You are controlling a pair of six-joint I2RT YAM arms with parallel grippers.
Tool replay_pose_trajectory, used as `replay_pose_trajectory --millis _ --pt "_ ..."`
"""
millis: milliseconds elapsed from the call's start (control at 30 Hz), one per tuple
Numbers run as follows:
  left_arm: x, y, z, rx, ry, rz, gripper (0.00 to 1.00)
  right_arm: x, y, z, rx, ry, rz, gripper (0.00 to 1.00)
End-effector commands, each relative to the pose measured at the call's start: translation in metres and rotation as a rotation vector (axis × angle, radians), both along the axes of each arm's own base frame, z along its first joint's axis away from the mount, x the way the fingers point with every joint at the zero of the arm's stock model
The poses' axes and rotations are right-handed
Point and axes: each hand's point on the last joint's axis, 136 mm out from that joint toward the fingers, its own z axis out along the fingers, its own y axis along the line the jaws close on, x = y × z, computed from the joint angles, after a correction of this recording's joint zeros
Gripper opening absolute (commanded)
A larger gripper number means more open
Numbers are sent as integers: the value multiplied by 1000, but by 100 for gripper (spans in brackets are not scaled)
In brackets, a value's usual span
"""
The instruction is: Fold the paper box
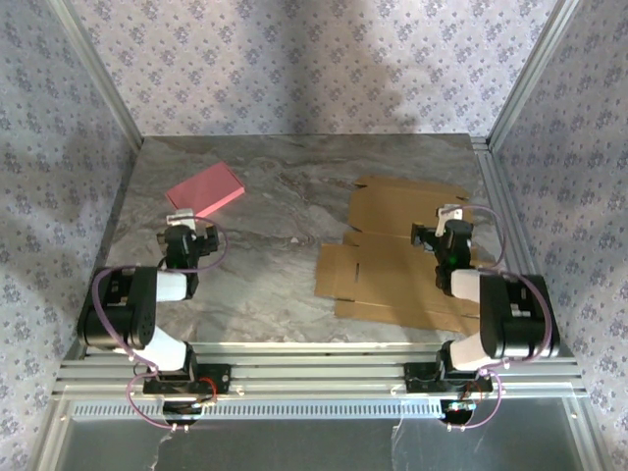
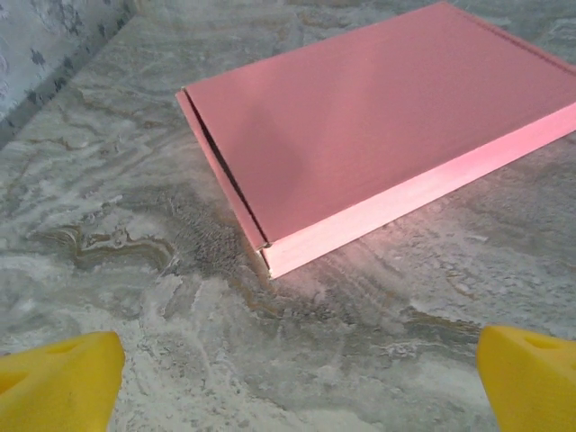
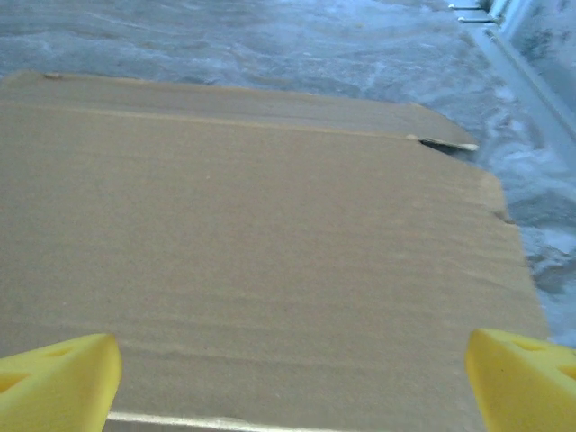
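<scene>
The paper box (image 1: 388, 257) is a flat brown cardboard sheet with creases and flaps, spread on the right half of the table. My right gripper (image 1: 444, 234) hovers over its right part, open and holding nothing. From the right wrist the sheet (image 3: 261, 243) fills most of the frame, with both yellow fingertips (image 3: 58, 378) wide apart at the bottom corners around the right gripper (image 3: 292, 382). My left gripper (image 1: 183, 234) stands open above bare table on the left. Its wide jaws (image 2: 297, 378) hold nothing.
A pink folded box (image 1: 205, 189) lies at the back left, just beyond the left gripper, and looks like a closed flat pink box (image 2: 378, 126) from the left wrist. Metal frame rails (image 1: 496, 196) and patterned walls border the marble table (image 1: 285, 245).
</scene>
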Motion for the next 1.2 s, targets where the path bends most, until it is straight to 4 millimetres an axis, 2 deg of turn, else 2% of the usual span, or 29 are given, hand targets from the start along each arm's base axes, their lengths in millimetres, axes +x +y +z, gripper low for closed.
replay_pose_trajectory --millis 0,33,67,100,133,167,200,233,267,300,367,400,467,533,633,733,833,933,1067,1167 --pt "12 -10 76 89 -87 43 100 1 -12 111 -51 -183 -141 100" --pt "14 -10 103 32 -129 96 100 -2 -13 153 -33 -264 -189 100" --pt "14 -7 125 -48 -156 161 100 -7 -17 182 41 -304 -256 99" --pt "11 2 144 -191 -154 276 100 -10 -19 205 157 -296 -288 100" --pt "5 9 151 -341 -109 386 100 -12 -19 224 243 -255 -285 100" --pt "-6 12 154 -536 -13 496 100 -19 -22 227 331 -167 -332 100" --pt "-8 12 151 -687 35 565 100 -31 -36 214 446 -102 -503 99" --pt "13 -7 151 -851 57 462 98 -32 -38 212 546 -50 -540 98" --pt "28 -35 150 -990 108 338 90 -20 -31 215 585 -22 -446 94" --pt "31 -60 148 -1062 180 295 84 -11 -17 211 621 37 -371 90" --pt "15 -111 138 -1041 355 250 74 -22 4 182 592 200 -407 81" --pt "0 -142 129 -1027 464 207 71 -28 24 163 611 286 -385 76" --pt "-34 -200 106 -1013 654 127 66 -43 65 118 701 461 -298 63" --pt "-79 -249 76 -1001 821 91 63 -76 90 61 725 642 -287 56" --pt "-124 -302 40 -1032 943 48 63 -103 107 6 787 792 -262 56" --pt "-141 -338 13 -1093 1030 35 66 -110 115 -23 791 896 -219 56" --pt "-152 -365 -1 -1088 1112 17 70 -110 126 -45 825 974 -196 57" --pt "-157 -380 -11 -1124 1118 40 73 -106 132 -61 855 1020 -203 57" --pt "-150 -369 -20 -1192 1051 112 78 -96 156 -78 843 1105 -145 57" --pt "-139 -353 -19 -1226 1000 147 80 -79 188 -81 758 1157 -38 57"
